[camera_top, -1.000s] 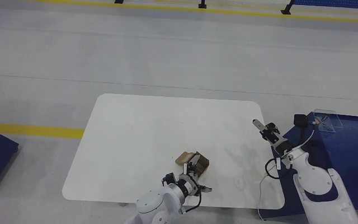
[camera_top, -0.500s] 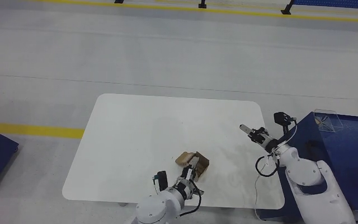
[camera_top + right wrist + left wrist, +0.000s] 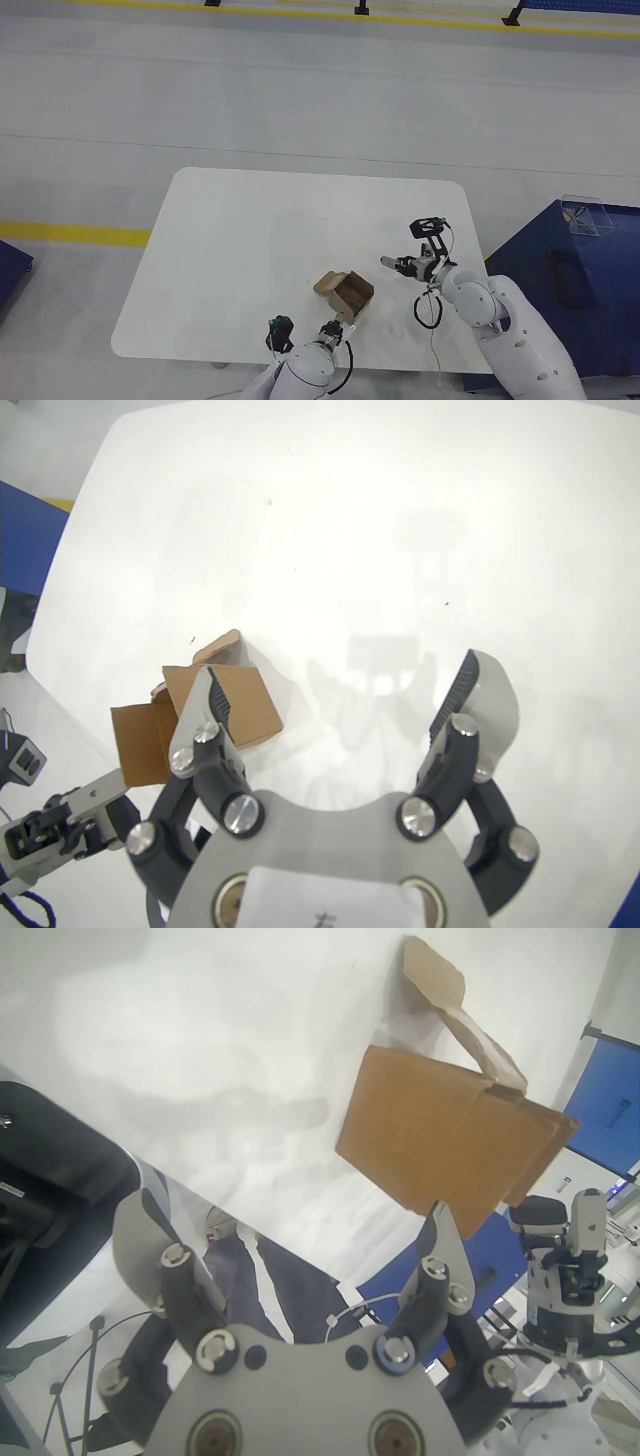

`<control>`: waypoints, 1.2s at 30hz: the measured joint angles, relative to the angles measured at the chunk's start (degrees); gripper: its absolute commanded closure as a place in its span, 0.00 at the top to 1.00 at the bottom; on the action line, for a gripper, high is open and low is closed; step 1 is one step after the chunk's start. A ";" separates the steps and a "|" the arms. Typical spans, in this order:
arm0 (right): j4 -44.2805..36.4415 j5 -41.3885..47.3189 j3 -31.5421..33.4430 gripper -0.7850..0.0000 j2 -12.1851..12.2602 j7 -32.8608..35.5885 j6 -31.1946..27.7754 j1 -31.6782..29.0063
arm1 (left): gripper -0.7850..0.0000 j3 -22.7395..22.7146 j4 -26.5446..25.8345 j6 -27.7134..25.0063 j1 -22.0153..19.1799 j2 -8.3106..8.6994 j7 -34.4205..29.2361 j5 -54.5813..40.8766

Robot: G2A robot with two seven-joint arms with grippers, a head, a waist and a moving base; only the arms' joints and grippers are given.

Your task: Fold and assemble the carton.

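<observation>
The left pincer [image 3: 287,1208], fingers spread wide, sits at the 6 o'clock edge of the white rounded surface [image 3: 250,230], aimed toward 12. Just beyond it stands the brown cardboard carton [image 3: 345,292], open-mouthed, one flap out toward 10 o'clock. At the carton's 2 o'clock the right pincer [image 3: 340,664] hovers with its fingers apart, its arm stretched toward 9.

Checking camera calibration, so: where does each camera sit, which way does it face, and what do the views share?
Top view: above the arms, looking down on the table; both arms show, left gripper at the near edge, right gripper beside the carton.
Left wrist view: on the left wrist, looking past its open jaws at the carton's side.
Right wrist view: on the right wrist, looking down between its open jaws at the table.
Shared: all three show the carton.
</observation>
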 measured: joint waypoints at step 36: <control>2.72 -3.53 -9.61 1.00 -3.61 3.46 6.28 3.90 | 1.00 8.07 11.00 0.00 -12.62 -2.95 13.95 -16.61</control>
